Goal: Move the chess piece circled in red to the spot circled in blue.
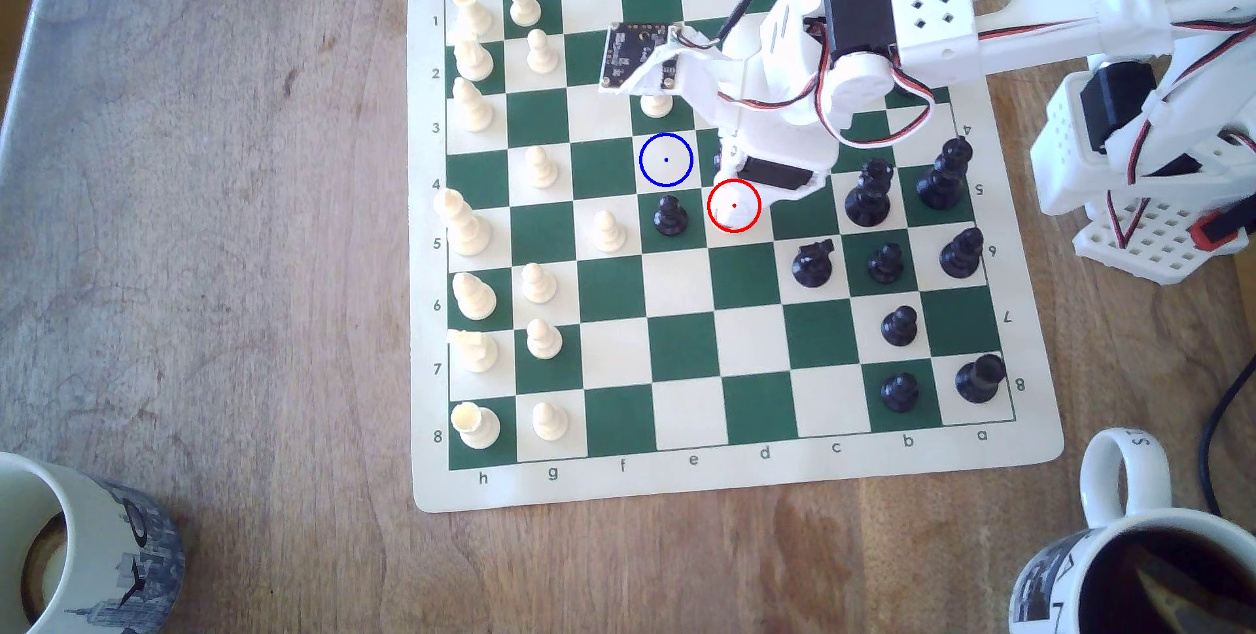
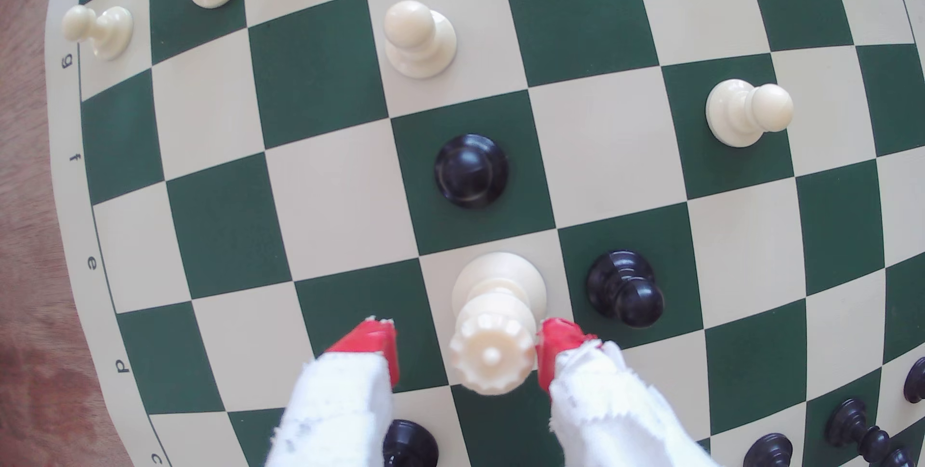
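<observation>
Red-tipped and wrapped in white, the claw (image 2: 465, 347) stands spread around the cream-white queen-like chess piece with its slim waist and crown-like top (image 2: 493, 342): one red fingertip (image 2: 553, 347) sits right against the crown, while the other is apart from it, so the jaws are wide and grip nothing. That piece stands upright on a cream square, and in the exterior view it is ringed in red (image 1: 734, 209), mostly covered by the white arm above it. A black pawn (image 2: 623, 289) stands on the green square just beside it, and another black pawn (image 2: 470, 170) on the green square adjacent on another side. The blue-ringed cream square with a blue centre dot (image 1: 666, 160) lies bare, diagonally next to the red ring, toward the exterior view's upper left. The green and cream vinyl chessboard mat (image 1: 747, 478) rests on a brown wooden table (image 1: 204, 267).
</observation>
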You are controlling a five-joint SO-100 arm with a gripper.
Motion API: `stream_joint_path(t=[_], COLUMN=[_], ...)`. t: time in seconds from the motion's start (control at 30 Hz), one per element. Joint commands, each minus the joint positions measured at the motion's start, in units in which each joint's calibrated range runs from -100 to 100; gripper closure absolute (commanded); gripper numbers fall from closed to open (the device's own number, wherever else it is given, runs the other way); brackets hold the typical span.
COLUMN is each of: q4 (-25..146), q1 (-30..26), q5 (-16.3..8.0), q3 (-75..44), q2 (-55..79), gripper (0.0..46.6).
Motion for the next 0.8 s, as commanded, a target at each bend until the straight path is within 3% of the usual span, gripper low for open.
stream_joint_path(t=[0.0,0.3,0.77], q4=[-0.8,-0.8,0.2], q1=[0.2,0.7,0.0], q5=[0.2,0.3,0.8], q3=[-4.7,-4.2,-4.2], q2=[-0.4,0.0,0.1], gripper=[33.2,32.8,41.4])
